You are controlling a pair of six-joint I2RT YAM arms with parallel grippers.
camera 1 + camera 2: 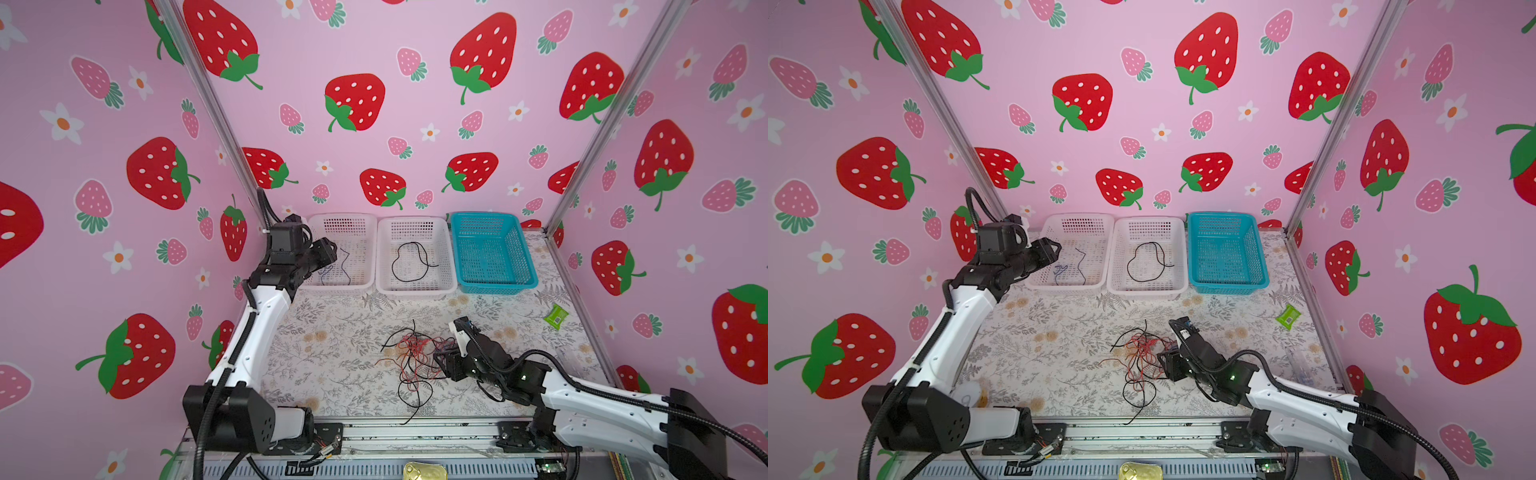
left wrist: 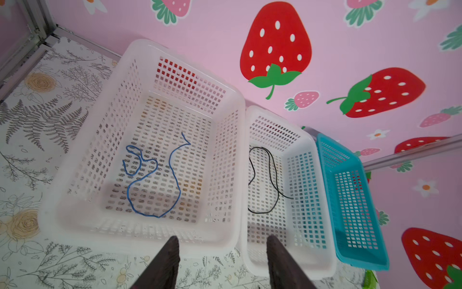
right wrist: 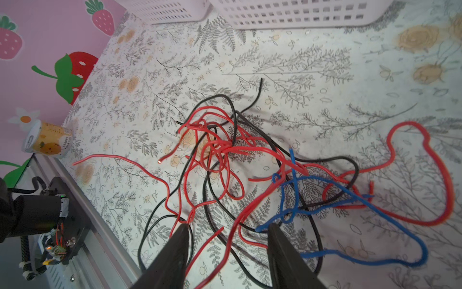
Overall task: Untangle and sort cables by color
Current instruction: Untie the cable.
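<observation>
We judge that the sorting has only begun. On the floral table (image 1: pixel 324 345), the left white basket (image 1: pixel 349 226) holds one blue cable (image 2: pixel 170 162). The middle white basket (image 1: pixel 415 228) holds one black cable (image 1: pixel 392 268), and the teal basket (image 1: pixel 490 230) looks empty. The tangle of cables (image 1: pixel 415 357) lies near, middle-right. The left gripper (image 2: pixel 222 237) is open and empty, and the right gripper (image 3: pixel 228 225) stands open around tangle strands.

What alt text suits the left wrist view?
A blue cable lies coiled in a white basket, beside a second white basket holding a black cable and an empty teal basket. The left end effector is open and empty.
</observation>
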